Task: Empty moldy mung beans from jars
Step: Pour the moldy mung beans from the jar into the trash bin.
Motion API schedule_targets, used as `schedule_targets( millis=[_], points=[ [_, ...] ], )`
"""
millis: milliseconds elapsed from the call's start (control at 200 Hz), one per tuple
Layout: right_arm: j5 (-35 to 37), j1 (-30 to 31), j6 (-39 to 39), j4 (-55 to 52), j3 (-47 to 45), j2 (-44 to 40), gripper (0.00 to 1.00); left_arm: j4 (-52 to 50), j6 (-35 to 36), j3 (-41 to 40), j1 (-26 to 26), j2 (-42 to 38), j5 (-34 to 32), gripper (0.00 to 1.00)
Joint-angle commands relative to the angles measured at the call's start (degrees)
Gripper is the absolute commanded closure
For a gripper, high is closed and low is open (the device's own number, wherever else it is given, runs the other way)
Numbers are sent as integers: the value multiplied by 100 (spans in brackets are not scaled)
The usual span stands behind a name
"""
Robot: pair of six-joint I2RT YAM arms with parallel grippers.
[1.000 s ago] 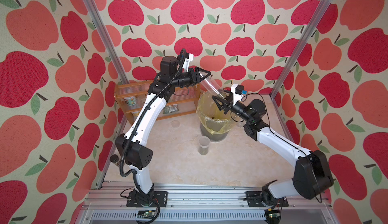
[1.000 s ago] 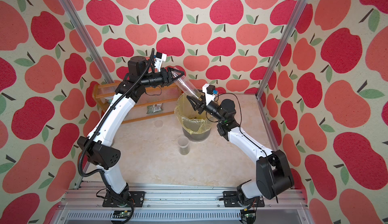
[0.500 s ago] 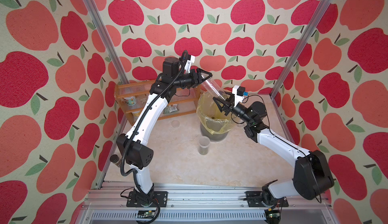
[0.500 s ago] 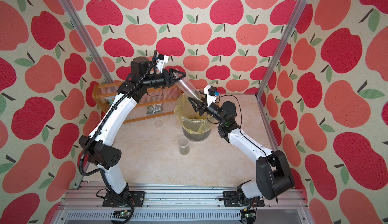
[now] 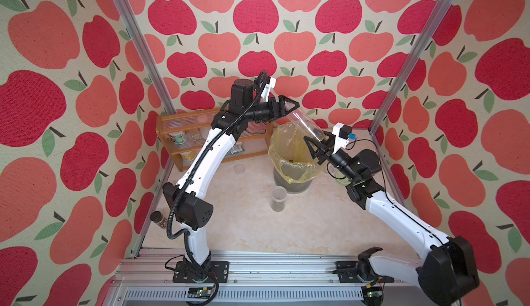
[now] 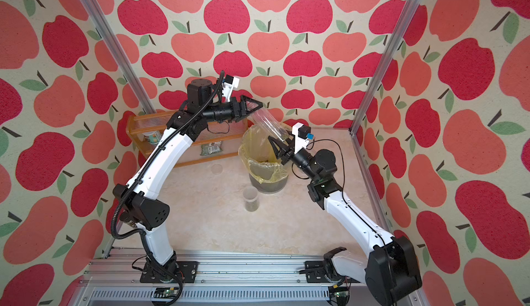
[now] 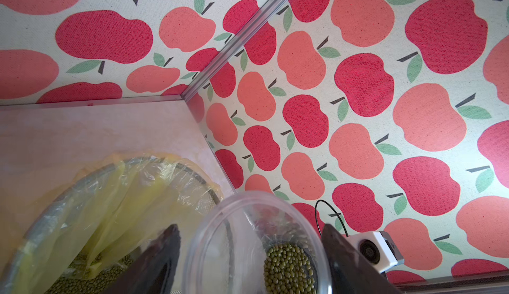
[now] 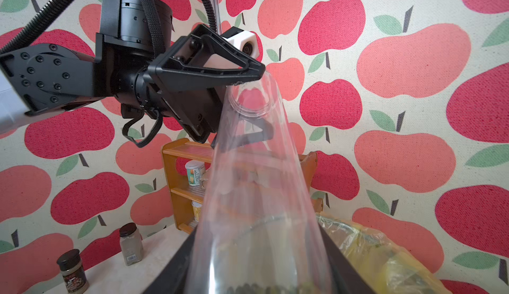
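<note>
Both top views: tall clear cylindrical jar (image 5: pixel 305 125) slants over grey bucket with yellow plastic liner (image 5: pixel 292 185), long axis falling from left end effector (image 5: pixel 296 108) down to right end effector (image 5: pixel 317 141); mung beans (image 5: pixel 317 133) pooled at the low end. Short clear jar (image 5: pixel 278 198) stands on counter (image 5: pixel 258 227) near the bucket; wooden shelf rack (image 5: pixel 183 123) at the back wall. Left wrist view, looking down the bore: left jaws spread, released, gap beside one finger (image 7: pixel 162 259); more beans lie in the liner. Right wrist view: right end effector clenched on the jar's low end; two dark-lidded spice jars (image 8: pixel 130 247) by the wall.
</note>
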Motion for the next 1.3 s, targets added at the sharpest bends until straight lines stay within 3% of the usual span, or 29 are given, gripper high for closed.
schedule_targets(
  millis=[0, 310, 585, 785, 1025, 1296],
  points=[
    [294, -65, -46, -136, -18, -328, 58, -254, 170, 114, 26, 15, -334, 15],
    [401, -42, -193, -1051, -119, -825, 61, -354, 406, 68, -64, 30, -659, 9],
    [516, 38, -568, -3315, 631, -1024, 62, -586, 1374, -369, -8, -736, -1897, 6],
    [1264, 73, -526, -5585, 1711, -1037, 65, -370, 1916, -1377, 24, -1532, -2882, 1],
    [1327, 115, -390, -7133, 2407, -961, 65, -57, 1822, -2060, 211, -1885, -2825, 0],
    [1574, 241, -721, -9127, 3897, 160, 65, 248, 1726, -2692, 291, -2119, -2806, 0]
  ],
)
